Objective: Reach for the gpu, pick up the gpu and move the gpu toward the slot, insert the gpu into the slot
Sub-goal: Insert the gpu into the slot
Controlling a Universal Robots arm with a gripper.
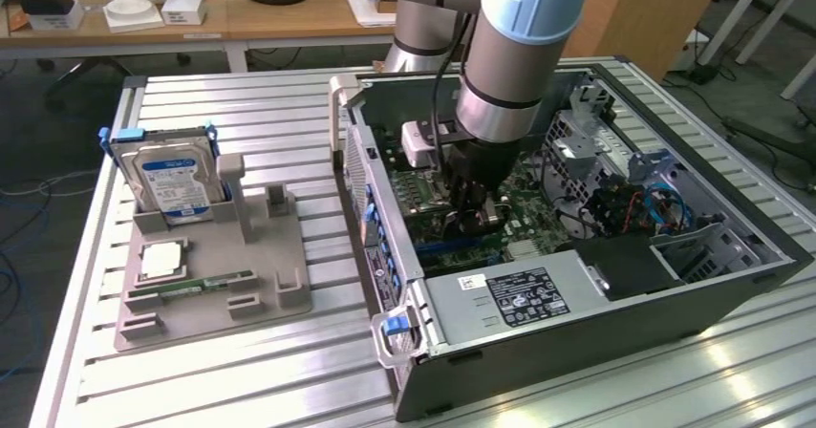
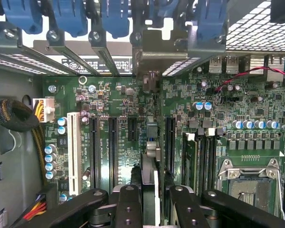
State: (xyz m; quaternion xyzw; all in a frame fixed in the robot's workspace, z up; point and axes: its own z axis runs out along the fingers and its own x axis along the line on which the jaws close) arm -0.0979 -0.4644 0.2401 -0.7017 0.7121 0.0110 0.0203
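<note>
wrist view looks down between the two black fingers [image 2: 128, 204] of the gripper [image 2: 150, 199], which are pinched on the gpu [image 2: 149, 156], seen edge-on as a thin card standing upright between them. its silver end bracket [image 2: 154, 57] reaches up to the row of blue clips [image 2: 116, 19] at the case's rear wall. the card stands over the green motherboard [image 2: 133, 104], in line with the black expansion slots [image 2: 113, 147]; whether its edge is seated in a slot i cannot tell.

exterior view has the arm [image 1: 510, 55] plunged into the open computer case [image 1: 714, 285], with the gripper [image 1: 475, 220] low over the motherboard [image 1: 536, 220]. on the exterior view's left, well apart from the case, a grey holder [image 1: 210, 285] on the slatted table [image 1: 293, 371] carries a blue-labelled hard drive [image 1: 172, 175] standing upright and a small memory stick [image 1: 191, 285] standing on its long edge.
</note>
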